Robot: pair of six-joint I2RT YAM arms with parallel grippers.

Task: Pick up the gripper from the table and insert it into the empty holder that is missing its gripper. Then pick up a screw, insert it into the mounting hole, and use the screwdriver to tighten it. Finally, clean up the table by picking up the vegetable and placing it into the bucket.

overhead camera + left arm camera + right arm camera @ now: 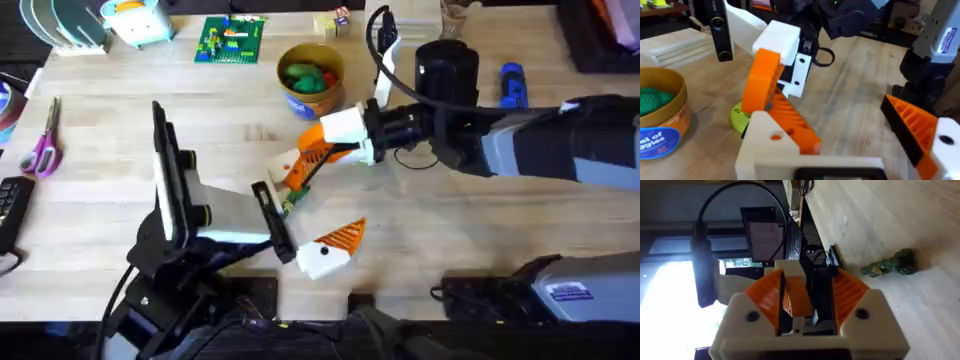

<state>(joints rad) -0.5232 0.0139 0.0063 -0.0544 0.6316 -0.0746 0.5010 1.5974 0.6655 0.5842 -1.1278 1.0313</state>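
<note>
My left gripper point(320, 203) point(840, 117) stands open wide over the table point(480, 230). One of its white fingers is the holder point(765, 145). The orange ribbed gripper point(792, 122) lies along it. My right gripper point(312, 152) point(774, 70) point(800, 282) reaches in from the right and is shut on that orange wedge point(796, 297). The vegetable point(291, 204) point(891, 264) lies on the wood just beneath the two grippers. Behind them stands the yellow bucket point(310, 75) point(662, 117) with green pieces inside. The blue screwdriver point(512, 84) lies at the back right.
A lime-green disc point(739, 116) sits by the holder. Purple scissors point(42, 146) lie at the left edge, and a green brick plate point(231, 38) at the back. A black cylinder point(446, 66) is part of the right arm. Bare wood spreads at the front right.
</note>
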